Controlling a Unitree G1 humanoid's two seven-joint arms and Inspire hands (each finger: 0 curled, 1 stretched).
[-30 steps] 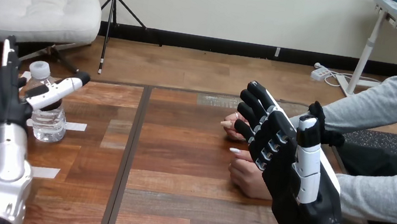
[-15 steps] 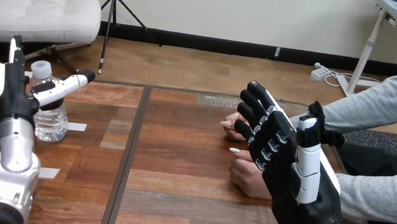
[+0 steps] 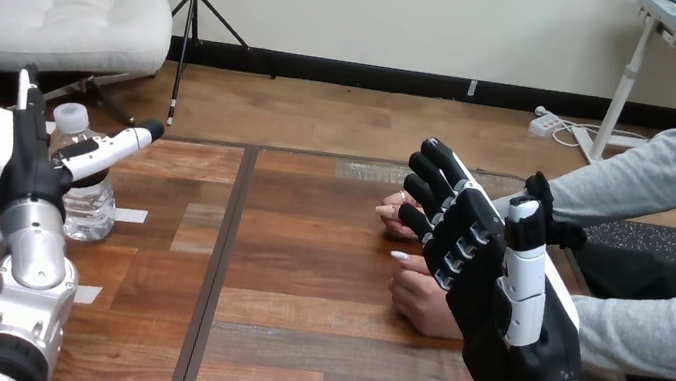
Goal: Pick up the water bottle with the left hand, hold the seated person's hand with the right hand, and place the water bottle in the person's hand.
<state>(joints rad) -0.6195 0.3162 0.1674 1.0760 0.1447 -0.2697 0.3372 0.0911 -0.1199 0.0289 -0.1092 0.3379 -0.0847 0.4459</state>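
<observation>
A clear water bottle (image 3: 87,193) with a white cap stands upright on the table's left part. My left hand (image 3: 22,166) is open right beside it, fingers straight up on its left and the thumb stretched across in front of its neck. At the right, my right hand (image 3: 488,274) is open with straight fingers, raised in front of the person's hands (image 3: 419,299). Those rest on the table, one nearer and one farther (image 3: 394,214), partly hidden behind my fingers. I cannot tell whether my right hand touches them.
White tape strips (image 3: 130,216) mark the table around the bottle. A dark seam (image 3: 220,264) runs down the wooden table between the bottle and the person's hands. The person's grey sleeves (image 3: 657,329) come in from the right edge.
My left arm has shifted slightly right and forward, bringing the hand closer around the bottle. The right hand and the person's hands have stayed still.
</observation>
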